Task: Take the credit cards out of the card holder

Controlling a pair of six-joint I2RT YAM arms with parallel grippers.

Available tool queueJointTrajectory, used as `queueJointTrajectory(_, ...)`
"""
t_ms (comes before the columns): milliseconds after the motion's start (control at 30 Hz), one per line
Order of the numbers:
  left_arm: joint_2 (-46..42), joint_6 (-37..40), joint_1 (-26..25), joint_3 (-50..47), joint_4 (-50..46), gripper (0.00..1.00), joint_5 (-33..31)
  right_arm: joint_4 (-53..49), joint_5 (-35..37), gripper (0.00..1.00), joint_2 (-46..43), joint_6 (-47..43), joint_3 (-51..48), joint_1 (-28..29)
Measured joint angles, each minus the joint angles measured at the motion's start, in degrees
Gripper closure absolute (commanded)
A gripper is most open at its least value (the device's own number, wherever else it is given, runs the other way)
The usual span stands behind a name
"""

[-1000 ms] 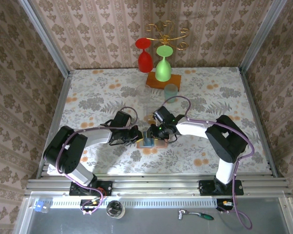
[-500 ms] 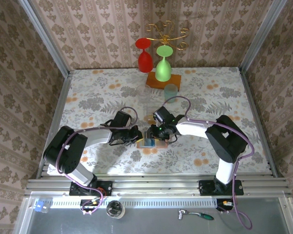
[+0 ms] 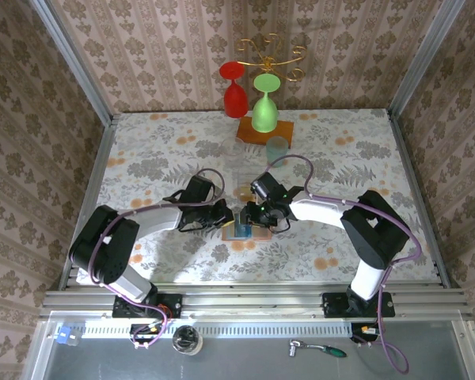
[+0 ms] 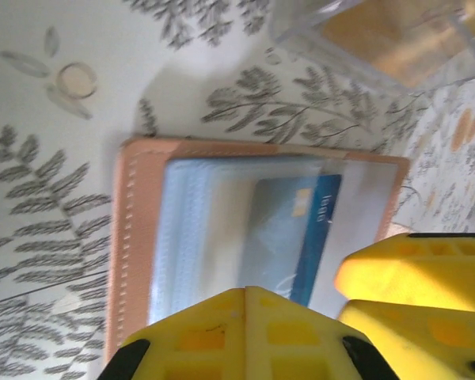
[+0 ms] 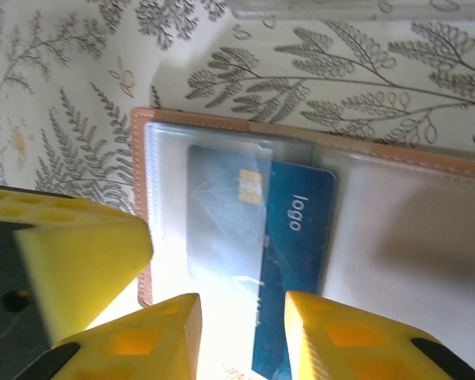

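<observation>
We see the card holder lying open on the flowery surface. A blue card sticks halfway out of its clear pocket. White letters on the card say "logo". The right fingers stand a little apart over the card's end, holding nothing. The left fingers are pressed together at the holder's edge.

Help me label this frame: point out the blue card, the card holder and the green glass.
blue card (image 5: 301,245): right wrist view, its uncovered printed half.
card holder (image 4: 134,237): left wrist view, tan leather edge.
green glass (image 3: 264,115): top external view, its bowl.
</observation>
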Motion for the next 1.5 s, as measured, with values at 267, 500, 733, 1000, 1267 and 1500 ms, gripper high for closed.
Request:
queueJointTrajectory(267,1.5,0.0,-1.0,0.3,-0.1,0.98,-0.1,0.9,0.0,0.65,-0.3,0.2,-2.7,-1.2)
queueJointTrajectory(500,2.9,1.1,-1.0,0.3,-1.2,0.98,-1.0,3.5,-1.4,0.65,-0.3,0.7,-3.7,-2.0)
queueJointTrajectory(733,2.9,1.8,-1.0,0.6,-1.8,0.98,-1.4,6.3,-3.0,0.67,-0.1,1.9,-4.3,-2.3)
queueJointTrajectory(1000,3.1,2.6,-1.0,1.3,-3.1,0.98,-1.6,9.2,-5.0,0.67,1.0,3.3,-5.3,-3.0)
queueJointTrajectory(1267,3.3,2.6,-1.0,1.4,-3.1,0.99,-1.6,12.5,-7.0,0.74,2.1,4.7,-6.9,-4.0)
queueJointTrajectory(1500,3.4,2.6,-1.0,1.6,-3.2,0.99,-1.6,14.9,-8.5,0.81,2.2,6.1,-8.0,-4.6)
